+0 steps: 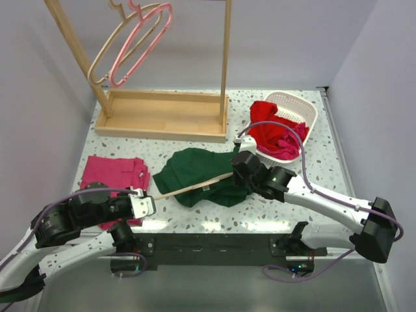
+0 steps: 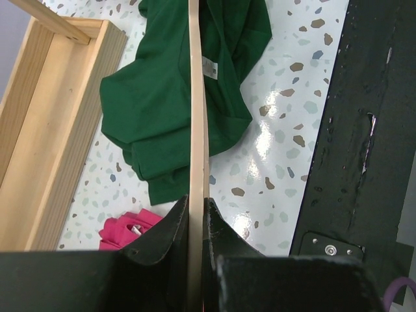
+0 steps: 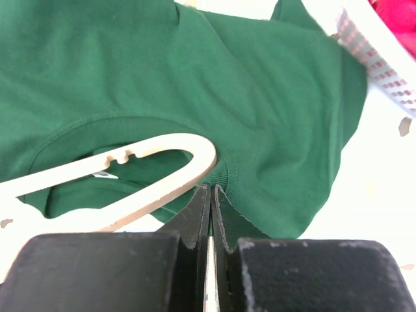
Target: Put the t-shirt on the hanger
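Note:
The dark green t-shirt (image 1: 198, 170) lies crumpled on the speckled table, its neck opening facing my right gripper. The pale wood hanger (image 1: 195, 186) runs from my left gripper (image 1: 148, 205) across into the shirt. In the left wrist view the left gripper (image 2: 196, 203) is shut on the hanger (image 2: 197, 97), whose bar passes over the t-shirt (image 2: 156, 97). In the right wrist view the hanger's rounded end (image 3: 195, 159) sits inside the neck opening. My right gripper (image 3: 212, 190) is shut on the ribbed collar of the t-shirt (image 3: 260, 117), right beside that end. The hanger's hook is hidden.
A wooden rack (image 1: 162, 114) stands at the back, carrying a pink and a beige hanger (image 1: 133, 45). A white basket (image 1: 305, 110) with a red garment (image 1: 273, 133) is at back right. A folded pink garment (image 1: 114, 174) lies left. A black plate (image 2: 364, 130) lines the near edge.

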Robot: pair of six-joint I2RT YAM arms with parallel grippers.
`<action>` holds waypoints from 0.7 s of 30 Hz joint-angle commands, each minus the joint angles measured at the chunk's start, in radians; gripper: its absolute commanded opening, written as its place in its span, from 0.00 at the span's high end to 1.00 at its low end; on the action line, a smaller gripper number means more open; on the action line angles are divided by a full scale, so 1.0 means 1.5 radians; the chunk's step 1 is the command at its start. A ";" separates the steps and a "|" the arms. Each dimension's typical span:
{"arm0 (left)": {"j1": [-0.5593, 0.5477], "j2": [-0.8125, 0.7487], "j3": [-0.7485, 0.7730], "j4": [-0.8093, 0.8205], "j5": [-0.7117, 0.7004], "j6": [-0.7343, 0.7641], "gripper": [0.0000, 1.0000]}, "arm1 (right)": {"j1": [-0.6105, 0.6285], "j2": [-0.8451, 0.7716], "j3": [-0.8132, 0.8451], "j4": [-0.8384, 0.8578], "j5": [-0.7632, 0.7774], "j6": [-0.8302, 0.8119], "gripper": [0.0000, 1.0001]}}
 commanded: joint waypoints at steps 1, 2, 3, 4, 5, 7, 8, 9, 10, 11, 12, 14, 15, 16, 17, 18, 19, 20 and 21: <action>-0.004 0.000 0.043 0.010 0.014 -0.004 1.00 | -0.002 -0.004 0.038 -0.018 0.050 -0.018 1.00; -0.004 -0.003 0.047 0.007 0.016 -0.004 1.00 | -0.002 -0.004 0.034 -0.019 0.051 -0.017 1.00; -0.004 -0.003 0.052 0.005 0.017 -0.004 1.00 | -0.003 -0.004 0.027 -0.019 0.050 -0.013 1.00; -0.004 -0.004 0.054 0.001 0.017 -0.004 1.00 | -0.005 -0.004 0.022 -0.019 0.050 -0.012 1.00; -0.004 -0.005 0.054 -0.005 0.019 -0.004 1.00 | -0.006 -0.004 0.020 -0.019 0.047 -0.011 1.00; -0.004 -0.006 0.052 -0.009 0.021 -0.003 1.00 | -0.010 -0.001 0.017 -0.020 0.044 -0.009 1.00; -0.004 -0.008 0.051 -0.013 0.023 -0.005 1.00 | -0.010 0.000 0.017 -0.020 0.044 -0.009 1.00; -0.004 -0.008 0.049 -0.015 0.024 -0.004 1.00 | -0.011 0.001 0.015 -0.021 0.045 -0.007 1.00; -0.004 -0.009 0.049 -0.017 0.029 -0.003 1.00 | -0.011 0.002 0.014 -0.021 0.048 -0.005 1.00; -0.004 -0.007 0.049 -0.021 0.028 -0.004 1.00 | -0.011 0.007 0.012 -0.020 0.049 -0.005 1.00; -0.004 -0.006 0.052 -0.025 0.028 -0.003 1.00 | -0.012 0.008 0.007 -0.018 0.049 -0.003 1.00; -0.004 -0.002 0.059 -0.033 0.027 -0.003 1.00 | -0.014 0.014 0.003 -0.020 0.047 0.001 1.00; -0.004 -0.001 0.061 -0.034 0.028 -0.003 1.00 | -0.014 0.013 -0.004 -0.015 0.043 0.004 1.00; -0.004 -0.001 0.063 -0.035 0.032 -0.003 1.00 | -0.014 0.011 -0.008 -0.013 0.043 0.006 1.00; -0.004 0.001 0.066 -0.034 0.035 -0.004 1.00 | -0.014 0.007 -0.012 -0.011 0.042 0.007 1.00; -0.004 0.000 0.066 -0.034 0.039 -0.005 1.00 | -0.014 0.005 -0.016 -0.008 0.043 0.008 1.00; -0.004 0.002 0.065 -0.032 0.043 -0.007 1.00 | -0.014 0.001 -0.017 -0.008 0.045 0.009 1.00; -0.004 0.002 0.064 -0.032 0.042 -0.006 1.00 | -0.014 0.000 -0.017 -0.007 0.046 0.008 1.00; -0.004 0.004 0.063 -0.032 0.043 -0.006 1.00 | -0.015 -0.001 -0.015 -0.008 0.049 0.006 1.00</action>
